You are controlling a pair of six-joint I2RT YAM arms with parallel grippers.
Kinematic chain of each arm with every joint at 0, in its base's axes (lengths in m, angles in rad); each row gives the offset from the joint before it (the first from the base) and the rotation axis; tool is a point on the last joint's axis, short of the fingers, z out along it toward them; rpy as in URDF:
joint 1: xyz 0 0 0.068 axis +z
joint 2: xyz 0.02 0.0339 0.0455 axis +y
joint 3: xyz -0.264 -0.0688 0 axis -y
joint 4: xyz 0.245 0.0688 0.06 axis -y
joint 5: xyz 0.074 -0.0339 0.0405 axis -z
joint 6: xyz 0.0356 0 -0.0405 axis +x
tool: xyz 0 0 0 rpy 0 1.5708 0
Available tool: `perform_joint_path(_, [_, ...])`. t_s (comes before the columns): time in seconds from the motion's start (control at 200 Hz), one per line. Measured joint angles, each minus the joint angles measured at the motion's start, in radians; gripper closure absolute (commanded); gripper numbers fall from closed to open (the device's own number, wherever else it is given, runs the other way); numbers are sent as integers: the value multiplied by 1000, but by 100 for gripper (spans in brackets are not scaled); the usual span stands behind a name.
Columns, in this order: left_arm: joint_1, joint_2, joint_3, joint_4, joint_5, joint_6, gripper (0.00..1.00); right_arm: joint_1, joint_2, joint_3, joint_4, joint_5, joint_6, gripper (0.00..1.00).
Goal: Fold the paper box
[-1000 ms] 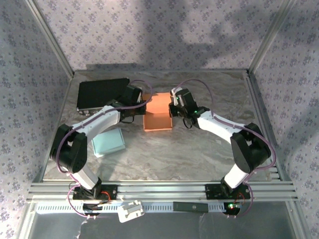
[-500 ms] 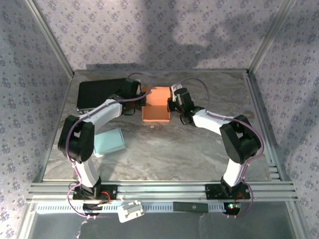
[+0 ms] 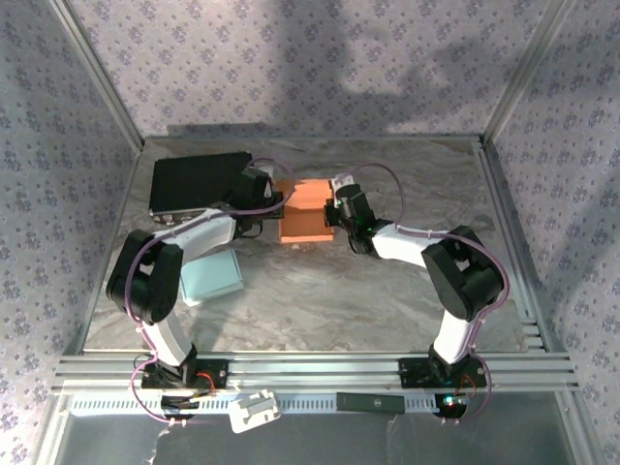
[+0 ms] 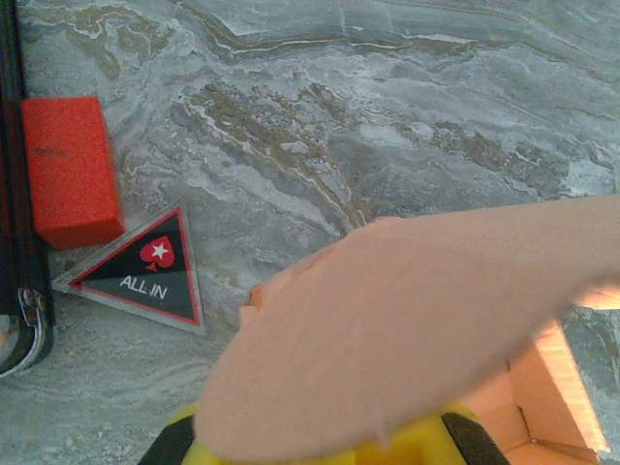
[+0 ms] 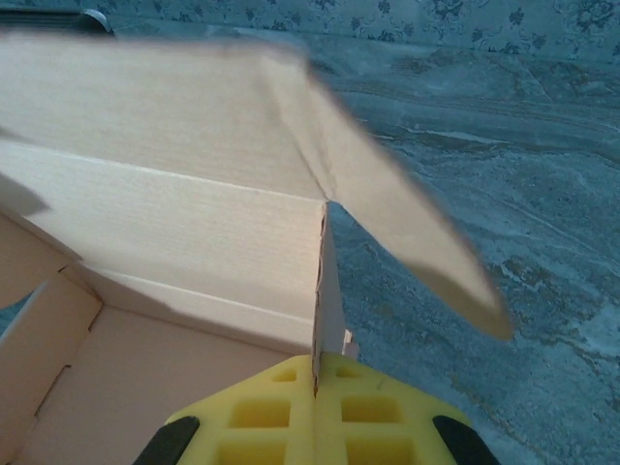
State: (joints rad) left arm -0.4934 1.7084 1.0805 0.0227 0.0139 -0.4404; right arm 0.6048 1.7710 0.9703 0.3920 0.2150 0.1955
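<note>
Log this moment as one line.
stage: folding underway | paper box: top open | left fingers: shut on its left flap | right fingers: shut on its right wall

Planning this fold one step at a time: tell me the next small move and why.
Probably the right pincer should swing the wall it pinches inward: that wall stands upright, its end flap splays out over the table, and the left pincer grips the paper box opposite.
</note>
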Motion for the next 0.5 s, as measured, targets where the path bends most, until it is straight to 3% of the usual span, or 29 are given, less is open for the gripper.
perform_joint_path(0.245, [-54,-55,-104,90,-24,-26,100,22,-77,-105,37,37,8,100])
perform_joint_path(0.5, [-168,-156,-256,172,-116,-59,100,67,-206,-264,90,91,12,100])
